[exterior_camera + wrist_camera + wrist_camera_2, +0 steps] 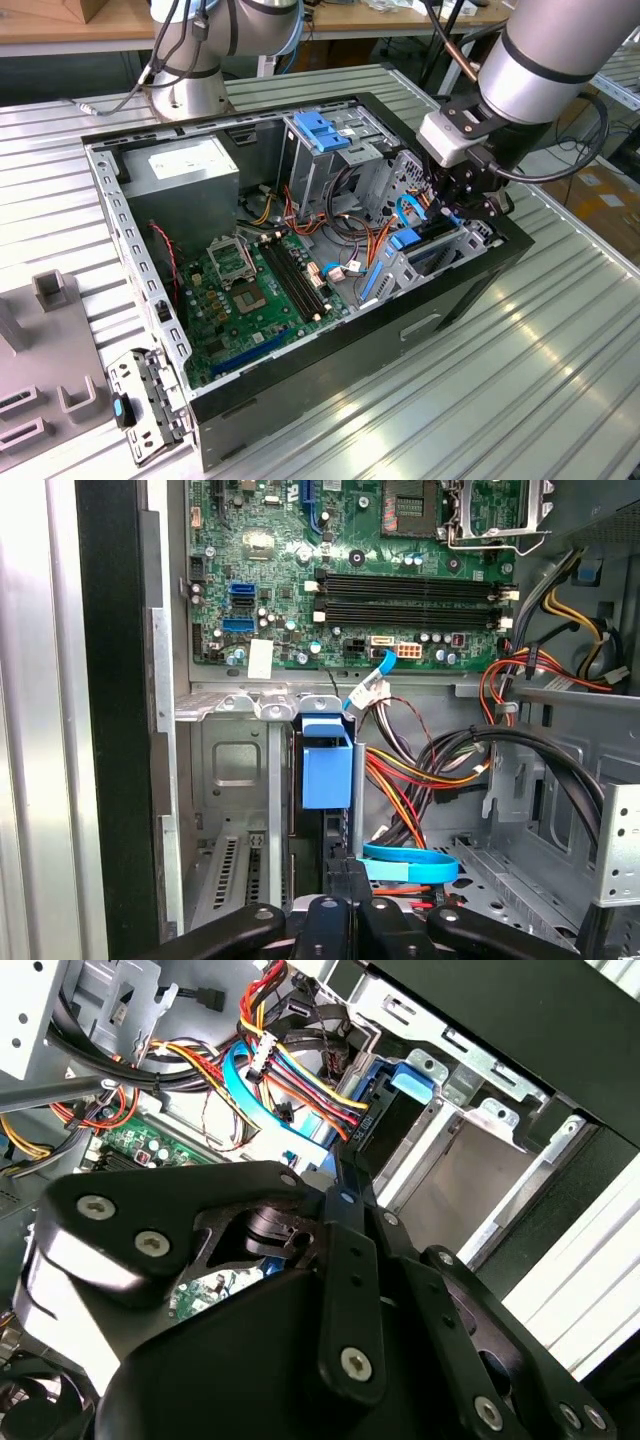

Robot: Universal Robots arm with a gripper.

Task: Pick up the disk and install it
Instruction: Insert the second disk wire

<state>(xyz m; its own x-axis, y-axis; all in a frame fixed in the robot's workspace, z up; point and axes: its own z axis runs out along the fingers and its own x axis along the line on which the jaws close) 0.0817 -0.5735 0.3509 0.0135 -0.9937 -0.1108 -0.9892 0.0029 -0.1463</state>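
Observation:
The disk (405,240) stands on edge in the metal drive bay (455,262) at the near right corner of the open computer case (330,370). Its blue end tab (327,765) points toward the motherboard, and the same tab (412,1082) sits by the bay's rails (480,1160). My gripper (457,207) hangs over the bay's outer end. In both wrist views its black fingers (348,1185) meet on the disk's thin dark edge (340,870), shut on it. Most of the disk's body is hidden inside the bay.
Bundles of red, yellow and blue cables (350,245) lie next to the bay. The motherboard (250,290), a grey power supply (190,175) and an upper cage with a blue latch (320,130) fill the case. Another robot's base (185,90) stands behind. Grey fixtures (50,390) sit at the exterior view's left.

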